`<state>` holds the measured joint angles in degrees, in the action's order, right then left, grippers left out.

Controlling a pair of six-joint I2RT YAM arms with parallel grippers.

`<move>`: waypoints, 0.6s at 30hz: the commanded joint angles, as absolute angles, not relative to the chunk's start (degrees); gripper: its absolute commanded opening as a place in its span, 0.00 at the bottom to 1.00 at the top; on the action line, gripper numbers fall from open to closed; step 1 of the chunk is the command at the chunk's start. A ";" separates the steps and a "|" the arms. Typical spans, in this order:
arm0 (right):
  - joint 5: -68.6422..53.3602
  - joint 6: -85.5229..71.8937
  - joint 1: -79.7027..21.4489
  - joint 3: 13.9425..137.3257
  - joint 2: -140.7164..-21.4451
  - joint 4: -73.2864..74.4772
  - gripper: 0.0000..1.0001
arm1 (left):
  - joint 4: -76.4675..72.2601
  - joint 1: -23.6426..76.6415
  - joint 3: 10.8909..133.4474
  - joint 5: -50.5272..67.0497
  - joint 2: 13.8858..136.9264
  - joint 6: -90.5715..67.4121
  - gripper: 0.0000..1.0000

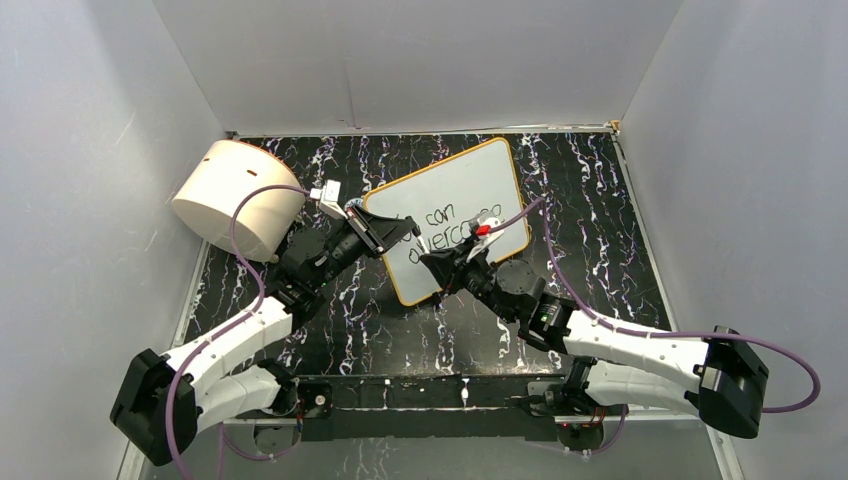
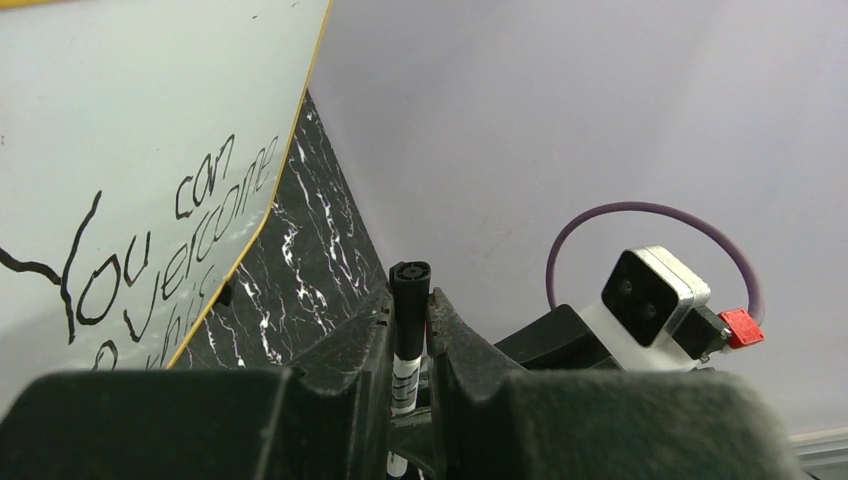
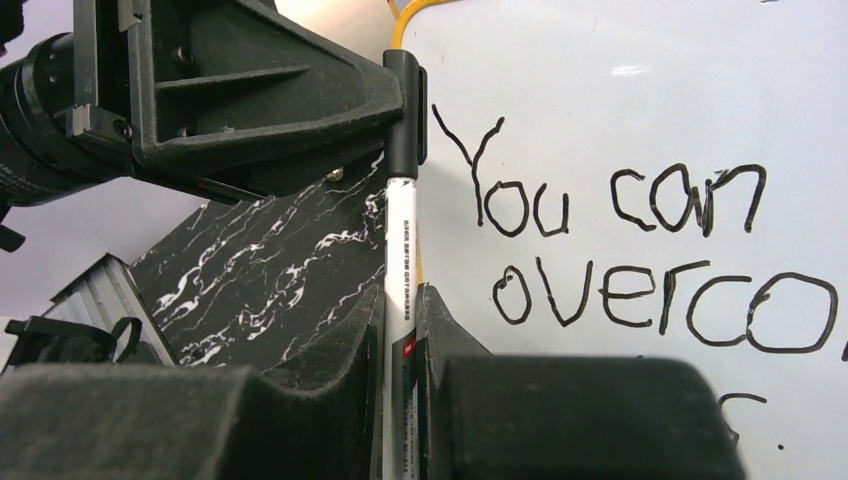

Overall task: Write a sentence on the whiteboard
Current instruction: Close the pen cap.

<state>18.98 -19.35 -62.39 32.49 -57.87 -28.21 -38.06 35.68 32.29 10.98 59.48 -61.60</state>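
Observation:
The whiteboard (image 1: 455, 190) lies tilted on the table, orange-rimmed. The sentence (image 3: 600, 250) on it reads "You can overco…" in the right wrist view, cut off by the frame edge and my gripper. The sentence (image 2: 170, 250) shows all of "overcome" and part of a third line in the left wrist view. A marker (image 3: 402, 240) runs between both grippers above the left part of the board. My left gripper (image 2: 410, 295) is shut on its black cap (image 2: 410, 310). My right gripper (image 3: 402, 295) is shut on its white barrel. In the top view the left gripper (image 1: 405, 232) and right gripper (image 1: 430, 260) meet tip to tip.
A big cream cylinder (image 1: 238, 198) lies at the back left, close behind the left arm. The black marble tabletop (image 1: 600, 220) is walled in by white panels on three sides. Purple cables loop over both arms.

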 commanded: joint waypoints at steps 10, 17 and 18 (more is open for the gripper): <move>24.40 -18.11 -62.31 32.15 -57.91 -43.92 0.00 | -41.55 40.35 31.21 11.59 60.41 -58.11 0.00; 22.84 -18.89 -61.90 29.97 -55.70 -47.70 0.00 | -44.99 42.15 27.56 12.86 59.02 -56.92 0.00; 22.08 -19.18 -61.71 29.78 -55.45 -48.11 0.00 | -45.22 42.26 27.25 13.66 58.90 -56.84 0.00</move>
<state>20.32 -19.14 -62.72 29.39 -57.82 -35.94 -45.21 39.51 30.22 6.76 60.01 -58.37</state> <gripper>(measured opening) 0.207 0.130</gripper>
